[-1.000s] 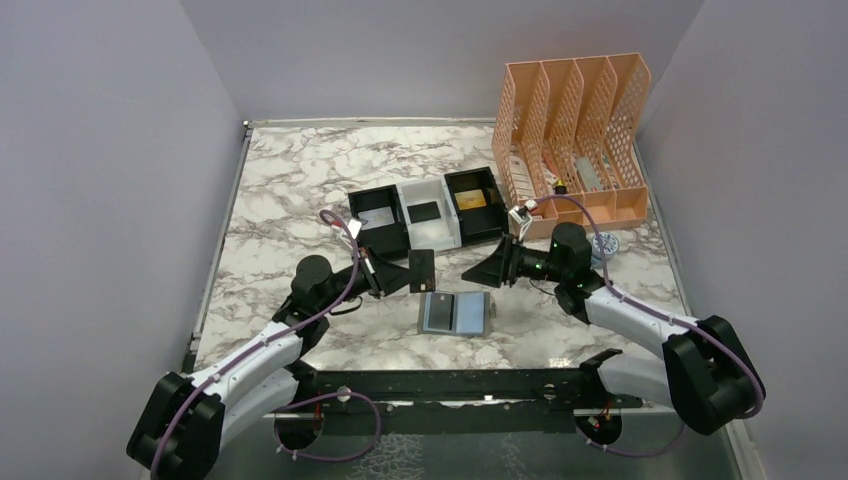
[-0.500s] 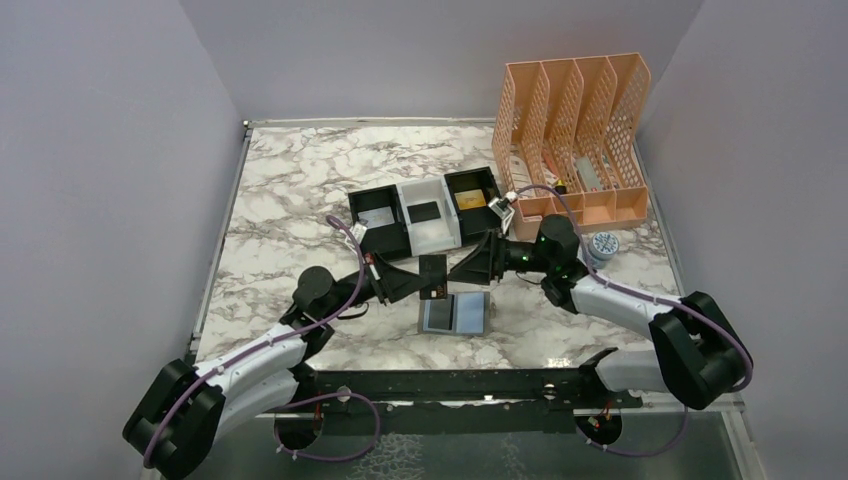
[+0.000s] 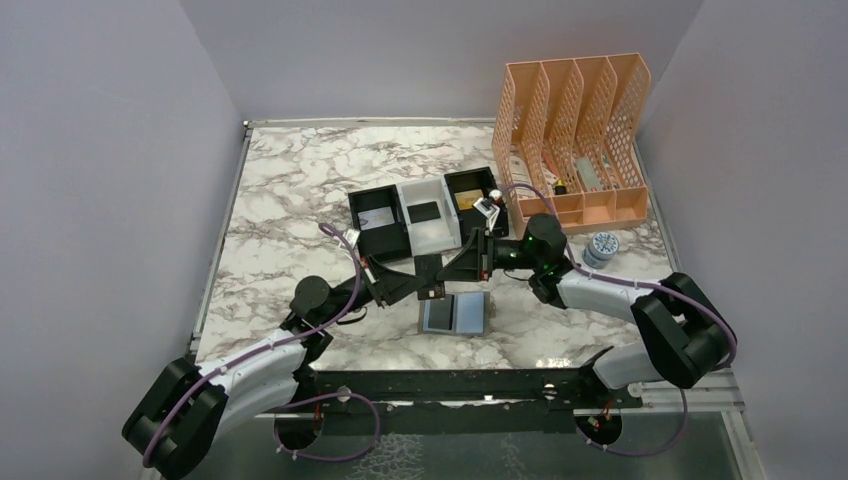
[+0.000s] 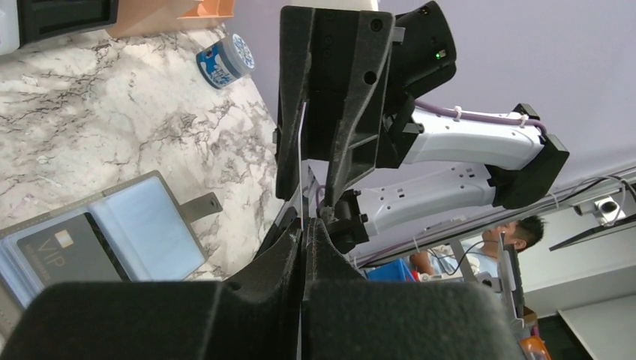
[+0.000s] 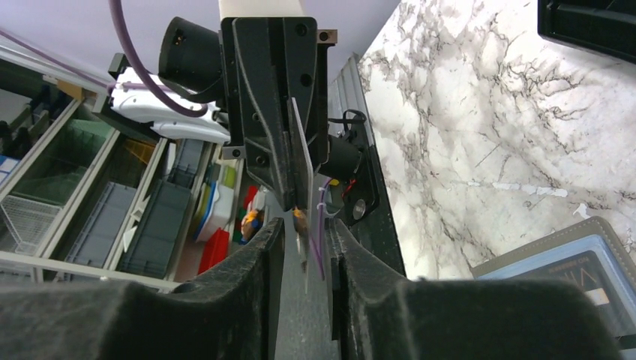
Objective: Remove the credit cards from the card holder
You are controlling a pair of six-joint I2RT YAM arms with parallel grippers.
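Left claw (image 4: 303, 234) pinches a dark card (image 5: 301, 150); right claw (image 5: 304, 229), head-on, straddles that card, slightly spread.

Blue-grey card holder (image 3: 455, 313), white grey-veined table (image 3: 300, 190).

The table (image 3: 300, 190) has a smooth, marble-patterned top with a faint sheen. The card holder (image 4: 142, 225), lower left in the left wrist view, has glossy clear plastic pockets inside a matt grey border. The dark credit card (image 4: 64, 255) in it looks matt. The left gripper (image 4: 302, 225) is matt black plastic, finely grained. The file rack (image 3: 570, 110), upper right from above, is smooth, perforated peach plastic.
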